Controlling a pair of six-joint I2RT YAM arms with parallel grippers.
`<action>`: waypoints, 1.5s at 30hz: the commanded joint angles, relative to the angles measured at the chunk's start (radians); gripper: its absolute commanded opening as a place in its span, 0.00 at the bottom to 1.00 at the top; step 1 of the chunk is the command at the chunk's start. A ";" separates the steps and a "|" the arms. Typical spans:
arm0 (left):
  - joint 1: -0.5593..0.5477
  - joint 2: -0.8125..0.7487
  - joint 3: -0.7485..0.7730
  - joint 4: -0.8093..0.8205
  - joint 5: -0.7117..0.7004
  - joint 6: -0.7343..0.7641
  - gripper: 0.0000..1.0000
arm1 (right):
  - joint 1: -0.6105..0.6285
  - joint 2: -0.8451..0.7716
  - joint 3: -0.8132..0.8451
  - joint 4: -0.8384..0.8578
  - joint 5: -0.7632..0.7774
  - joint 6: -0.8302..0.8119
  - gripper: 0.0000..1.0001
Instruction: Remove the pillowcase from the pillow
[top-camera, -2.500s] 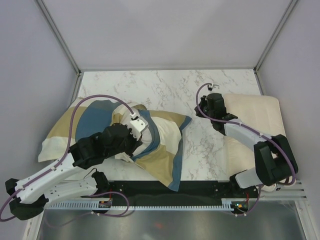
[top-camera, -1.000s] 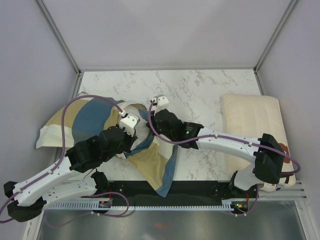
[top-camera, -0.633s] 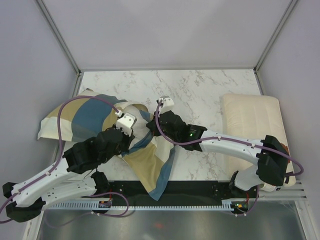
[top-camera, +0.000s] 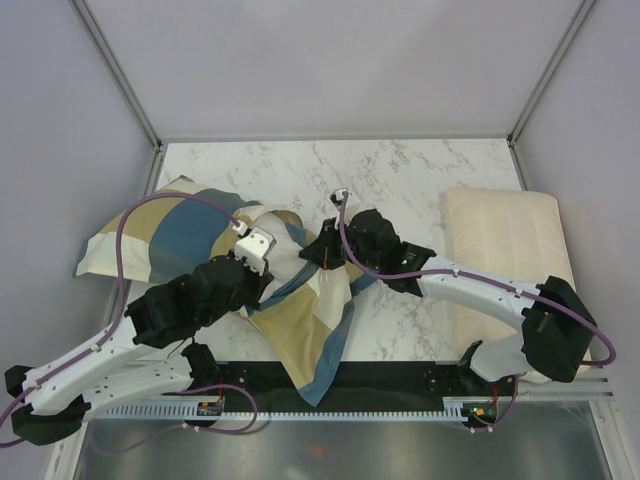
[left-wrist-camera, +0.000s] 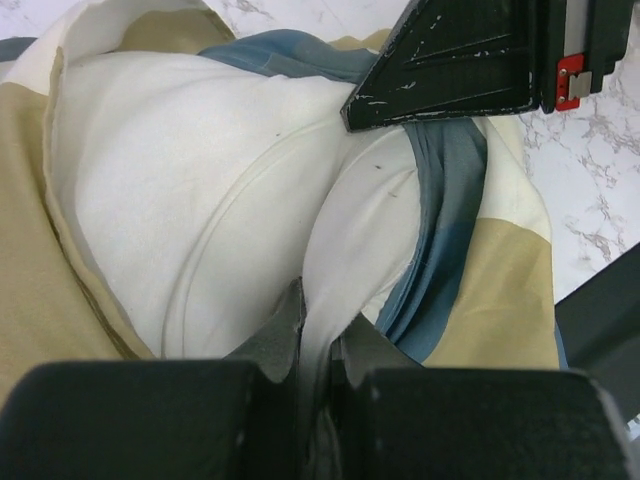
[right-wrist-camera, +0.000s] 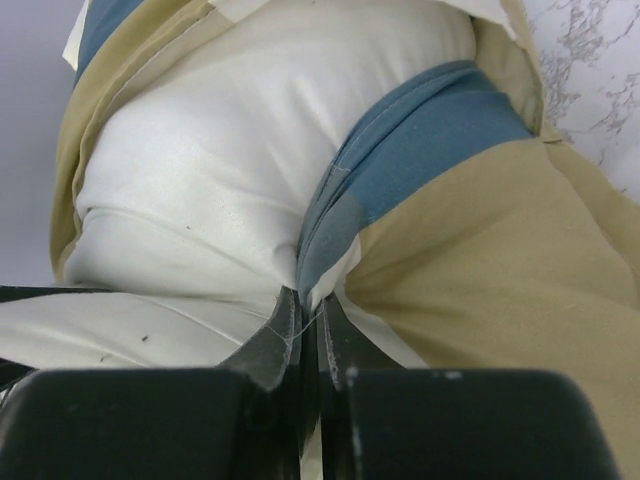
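**A:** The peeling step is in hand. The pillowcase (top-camera: 180, 235) is seen bunched at the nine o'clock side of the tabletop (top-camera: 400, 170), with its loose end draped toward six o'clock over the near edge.

**B:** And the pillow (left-wrist-camera: 150, 200)?

**A:** It is bared at the mouth of the cover, and the rest is judged to be sheathed. A white fold of it is pinched in the left gripper (left-wrist-camera: 318, 335), the jaws pressed tight on the cloth.

**B:** The right gripper (right-wrist-camera: 303, 320) is clamped on a blue-and-cream fold of the pillowcase, just beside the left one.

**A:** Next, a pull toward four o'clock is called for on the right, with the pillow anchored on the left.

**B:** The cream pillow (top-camera: 505, 240) at three o'clock should be steered clear of.
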 joint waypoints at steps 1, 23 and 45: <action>0.017 -0.011 0.017 -0.013 -0.105 0.033 0.02 | -0.118 0.028 -0.092 -0.232 0.045 -0.119 0.09; 0.017 -0.005 -0.069 0.054 -0.112 0.055 0.02 | -0.019 -0.149 -0.147 -0.269 0.134 0.029 0.05; 0.017 0.000 0.009 0.062 -0.272 0.040 0.02 | -0.018 -0.228 -0.211 -0.370 0.166 -0.002 0.00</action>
